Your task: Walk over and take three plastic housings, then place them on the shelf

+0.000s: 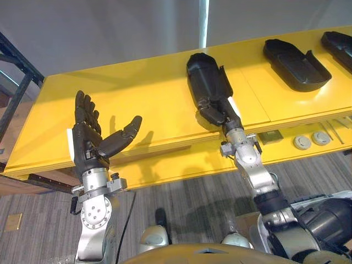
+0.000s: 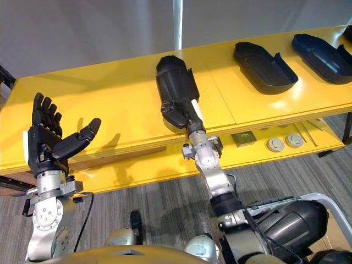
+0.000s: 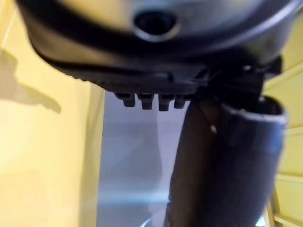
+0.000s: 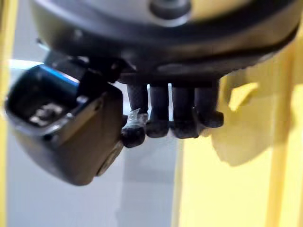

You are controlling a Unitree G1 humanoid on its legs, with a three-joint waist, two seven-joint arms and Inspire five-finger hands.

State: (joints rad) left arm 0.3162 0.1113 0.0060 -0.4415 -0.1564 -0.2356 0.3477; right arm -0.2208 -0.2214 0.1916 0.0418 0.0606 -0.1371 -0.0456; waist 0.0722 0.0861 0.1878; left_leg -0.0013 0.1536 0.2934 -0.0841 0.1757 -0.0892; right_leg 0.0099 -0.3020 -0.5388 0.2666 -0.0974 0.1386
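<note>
A black plastic housing (image 1: pixel 204 74) (image 2: pixel 175 82) is held in my right hand over the yellow shelf top (image 1: pixel 137 93), near its middle. My right hand (image 1: pixel 219 113) (image 2: pixel 183 115) is at the housing's near end, its fingers and thumb curled round that end. In the right wrist view its fingers (image 4: pixel 173 113) bend at the tips beside a dark hollow body (image 4: pixel 61 132). My left hand (image 1: pixel 88 140) (image 2: pixel 45 146) is raised at the shelf's front left, palm inward, fingers straight and thumb spread, holding nothing. Its thumb (image 3: pixel 222 161) shows in the left wrist view.
Three more black housings (image 1: pixel 294 63) (image 1: pixel 341 47) lie further right on the shelf top. A lower yellow tier holds two round grey discs (image 1: pixel 301 142) (image 1: pixel 320 138) and a small square plate (image 1: pixel 270 137). A dark metal frame (image 1: pixel 16 82) stands at the far left.
</note>
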